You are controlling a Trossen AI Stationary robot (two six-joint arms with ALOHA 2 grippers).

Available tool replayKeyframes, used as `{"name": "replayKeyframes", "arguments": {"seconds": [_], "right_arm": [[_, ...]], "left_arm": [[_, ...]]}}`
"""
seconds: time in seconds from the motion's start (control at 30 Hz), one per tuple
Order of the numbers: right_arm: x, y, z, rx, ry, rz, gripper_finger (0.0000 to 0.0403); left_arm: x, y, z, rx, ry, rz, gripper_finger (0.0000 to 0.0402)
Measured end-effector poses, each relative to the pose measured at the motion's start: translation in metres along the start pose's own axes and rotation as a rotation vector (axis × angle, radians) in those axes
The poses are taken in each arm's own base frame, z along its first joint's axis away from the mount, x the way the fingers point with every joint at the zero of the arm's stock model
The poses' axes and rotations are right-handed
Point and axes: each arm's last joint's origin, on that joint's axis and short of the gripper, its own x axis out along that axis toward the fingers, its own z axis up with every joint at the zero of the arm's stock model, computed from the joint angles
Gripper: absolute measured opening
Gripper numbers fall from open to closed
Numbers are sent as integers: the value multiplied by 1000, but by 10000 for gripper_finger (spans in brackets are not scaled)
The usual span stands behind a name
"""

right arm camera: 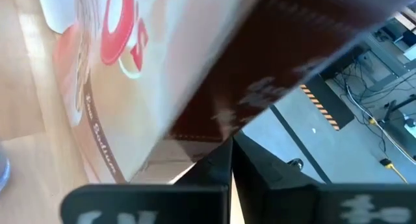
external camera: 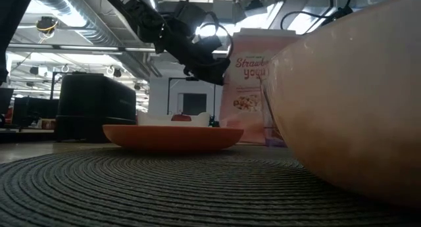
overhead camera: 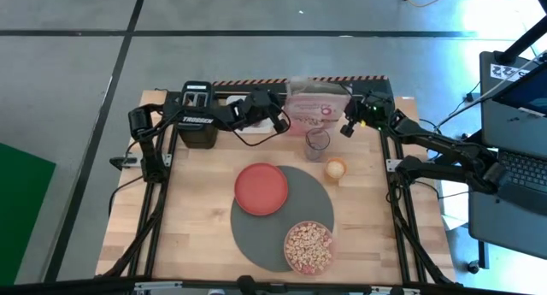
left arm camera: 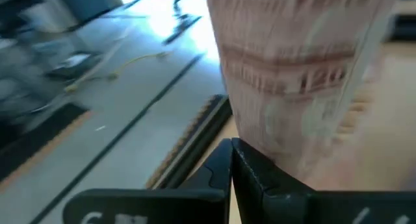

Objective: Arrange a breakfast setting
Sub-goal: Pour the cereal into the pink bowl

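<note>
The pink cereal box [overhead camera: 318,109] stands upright near the table's far edge. It also shows in the low view [external camera: 253,89]. My left gripper [overhead camera: 280,121] is shut, its tips at the box's left side. My right gripper [overhead camera: 348,126] is shut, its tips at the box's right side. The round dark-grey mat [overhead camera: 278,231] bears the red plate [overhead camera: 261,189] and the pink bowl [overhead camera: 308,246], which is full of cereal. The round toast [overhead camera: 335,168] lies on the table beside the mat. The spoon and the fruit piece do not show. My left gripper comes level from the table's left, its shut fingertips [left arm camera: 232,149] right at the box's narrow side [left arm camera: 273,113], about halfway up. I cannot tell whether they touch it. My right gripper comes from the table's right, its shut fingertips [right arm camera: 232,149] at the box's dark-red side panel [right arm camera: 260,87]. I cannot tell whether they touch.
A clear glass [overhead camera: 317,143] stands on the table just in front of the box. The black toaster [overhead camera: 197,115] stands at the far left, under the left arm. Bare wood lies to the left of the mat [overhead camera: 192,218].
</note>
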Motion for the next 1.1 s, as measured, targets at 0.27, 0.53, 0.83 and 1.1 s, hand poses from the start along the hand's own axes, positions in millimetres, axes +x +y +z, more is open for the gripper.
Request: {"name": "replayKeyframes", "arguments": {"seconds": [0.27,0.53,0.83,1.1], "right_arm": [[0,0,0,-1,3,-3,14],[0,0,-1,0,20,-9,14],[0,1,-3,16,42,2,14],[0,1,-3,17,33,10,14]], "left_arm": [[-4,-9,-5,3,68,61,1],[-16,-30,-12,33,157,190,1],[-22,-45,-7,10,99,128,1],[-17,-34,-10,5,118,147,1]]}}
